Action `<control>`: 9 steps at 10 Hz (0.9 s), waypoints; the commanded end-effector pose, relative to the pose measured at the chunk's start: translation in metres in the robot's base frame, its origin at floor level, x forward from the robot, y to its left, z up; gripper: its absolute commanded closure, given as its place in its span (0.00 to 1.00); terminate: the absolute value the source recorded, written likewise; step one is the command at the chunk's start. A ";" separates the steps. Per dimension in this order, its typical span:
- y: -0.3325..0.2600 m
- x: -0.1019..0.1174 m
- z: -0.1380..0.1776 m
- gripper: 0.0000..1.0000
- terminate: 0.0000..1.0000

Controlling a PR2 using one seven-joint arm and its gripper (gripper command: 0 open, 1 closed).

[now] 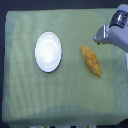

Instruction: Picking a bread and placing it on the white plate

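One bread and one white plate, that's all I've got sitting on the bench from my feed. Plenty of bare green cloth around both, so lots of room to move. The bread lies a bit toward the exterior view's right of centre, angled so its upper end points up-left and its lower end points down-right. It's well apart from the plate, with an open strip of cloth between them. The plate sits left of centre, nothing on it, and it has clear cloth on every side out to the bench edges.

One arm shows, coming in from the upper right corner of the exterior view. Its claw hangs above and slightly right of the bread's upper end, not touching it. The picture is too blurry for me to say whether the claw is spread or closed, so I honestly can't tell. It isn't holding anything I can see.

Surface is a pale green woven-looking cloth covering the whole bench, a little wrinkly at the edges. Dark surroundings past the top and left sides.
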 end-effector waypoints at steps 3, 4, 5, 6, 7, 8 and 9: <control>0.000 0.007 -0.003 0.00 0.00; 0.003 0.008 -0.007 0.00 0.00; 0.009 0.007 -0.013 0.00 0.00; 0.015 0.009 -0.019 0.00 0.00; 0.020 0.012 -0.023 0.00 0.00; 0.024 0.015 -0.028 0.00 0.00; 0.027 0.014 -0.037 0.00 0.00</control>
